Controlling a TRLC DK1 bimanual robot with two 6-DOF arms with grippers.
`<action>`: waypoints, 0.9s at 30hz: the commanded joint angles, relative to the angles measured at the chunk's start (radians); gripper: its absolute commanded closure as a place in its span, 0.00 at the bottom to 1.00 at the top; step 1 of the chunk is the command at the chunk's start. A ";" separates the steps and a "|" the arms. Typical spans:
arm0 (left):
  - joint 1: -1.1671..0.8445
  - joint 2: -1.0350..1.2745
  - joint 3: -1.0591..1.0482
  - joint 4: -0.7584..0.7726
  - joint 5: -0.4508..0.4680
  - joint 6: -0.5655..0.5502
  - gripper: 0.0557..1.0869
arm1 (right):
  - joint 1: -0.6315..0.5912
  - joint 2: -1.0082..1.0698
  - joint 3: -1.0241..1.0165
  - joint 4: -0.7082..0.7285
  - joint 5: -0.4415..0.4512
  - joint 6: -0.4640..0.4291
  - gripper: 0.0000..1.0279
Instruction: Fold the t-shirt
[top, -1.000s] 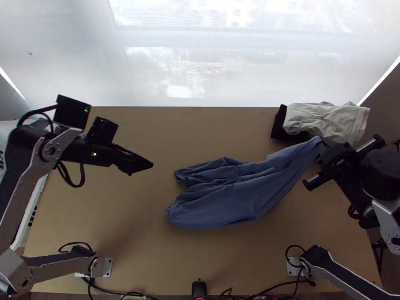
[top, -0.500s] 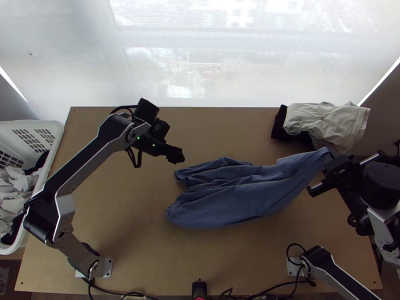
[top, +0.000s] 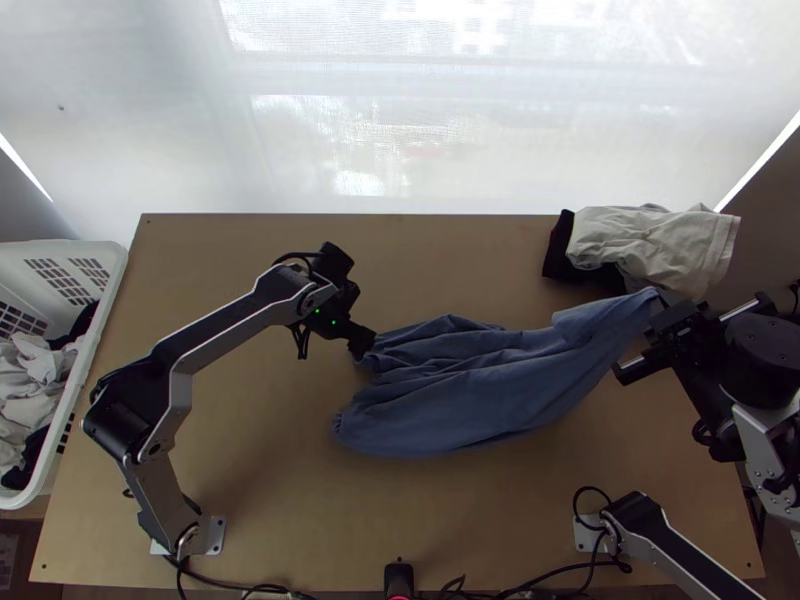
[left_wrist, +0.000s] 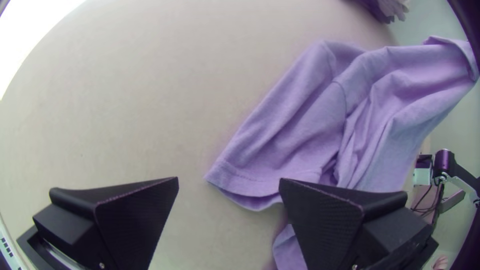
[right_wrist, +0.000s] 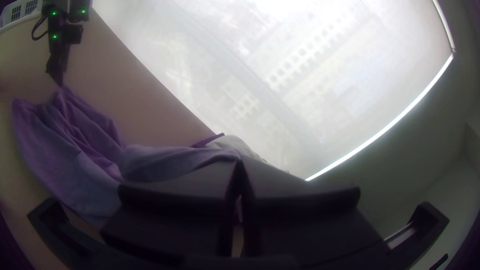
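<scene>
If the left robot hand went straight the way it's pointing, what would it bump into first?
Probably the blue t-shirt's sleeve end. The left gripper points right at it with its fingers apart, though how high it is above the cloth is hard to tell.

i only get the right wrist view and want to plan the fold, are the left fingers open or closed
Observer: Open. The left gripper has its two fingers well apart.

Operator: ok, what part of the t-shirt is by them

Observer: A hemmed, stitched end of the t-shirt, lying just ahead of the gap between the fingertips.

Operator: and what's in the white basket

Observer: Pale grey and black clothes, piled inside the white laundry basket at the left edge of the table.
</scene>
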 joint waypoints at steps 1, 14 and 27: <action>-0.023 0.050 -0.042 0.067 -0.069 0.003 0.06 | -0.001 -0.004 0.001 0.002 0.001 -0.001 0.97; -0.043 0.123 0.012 0.056 -0.064 0.016 0.58 | -0.014 -0.020 -0.009 -0.003 0.000 -0.001 0.97; 0.012 0.020 0.079 0.014 -0.064 0.014 0.97 | -0.010 0.051 0.067 0.020 0.000 -0.007 0.97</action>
